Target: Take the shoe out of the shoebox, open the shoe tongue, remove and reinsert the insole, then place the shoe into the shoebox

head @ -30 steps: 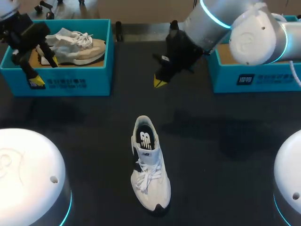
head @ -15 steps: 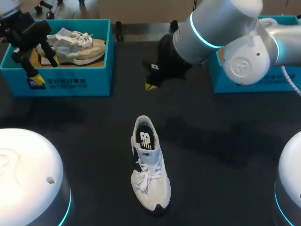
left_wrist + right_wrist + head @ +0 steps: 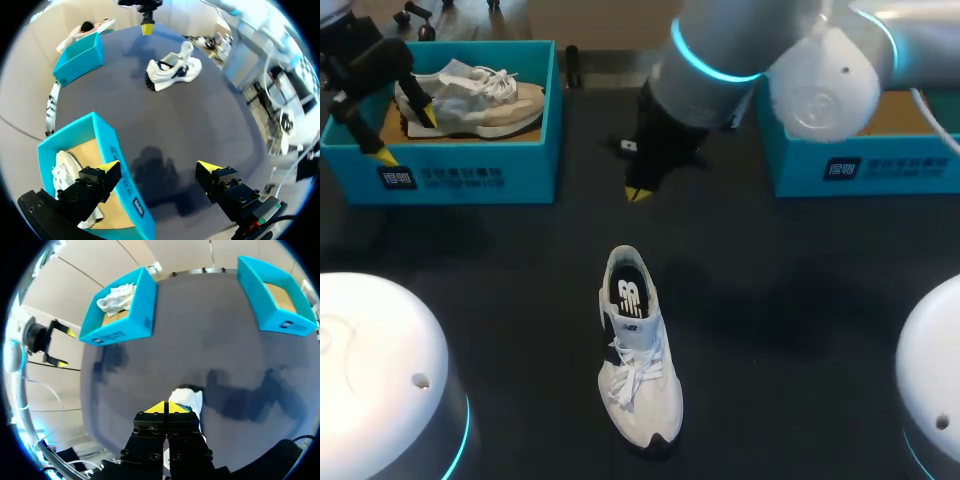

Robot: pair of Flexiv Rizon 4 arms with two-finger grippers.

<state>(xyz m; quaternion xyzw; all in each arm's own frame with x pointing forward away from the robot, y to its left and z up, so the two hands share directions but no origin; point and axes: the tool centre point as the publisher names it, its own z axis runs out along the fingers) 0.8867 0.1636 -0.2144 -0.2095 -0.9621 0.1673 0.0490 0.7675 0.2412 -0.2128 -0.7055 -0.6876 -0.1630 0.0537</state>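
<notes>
A white sneaker (image 3: pixel 638 350) lies on the dark table in the front middle, toe toward the front edge, its printed insole showing in the opening. My right gripper (image 3: pixel 638 192) hangs shut and empty above the table behind the sneaker's heel; in its own view the sneaker (image 3: pixel 189 397) lies just under the shut tips (image 3: pixel 165 407). My left gripper (image 3: pixel 405 137) stands open over the front left corner of the left shoebox (image 3: pixel 450 175), holding nothing. From the left wrist, the gripper (image 3: pixel 159 167) straddles that box's wall (image 3: pixel 117 172), and the sneaker (image 3: pixel 172 70) lies far ahead.
A second, beige and white shoe (image 3: pixel 480 95) lies inside the left shoebox. Another turquoise shoebox (image 3: pixel 880 170) stands at the back right, partly under my right arm, and its cardboard floor (image 3: pixel 277 292) is bare. Bare dark tabletop surrounds the sneaker.
My right arm has swung left, carrying its shut gripper leftward and slightly nearer the sneaker. The left gripper has drifted a little toward the back. The sneaker has not moved.
</notes>
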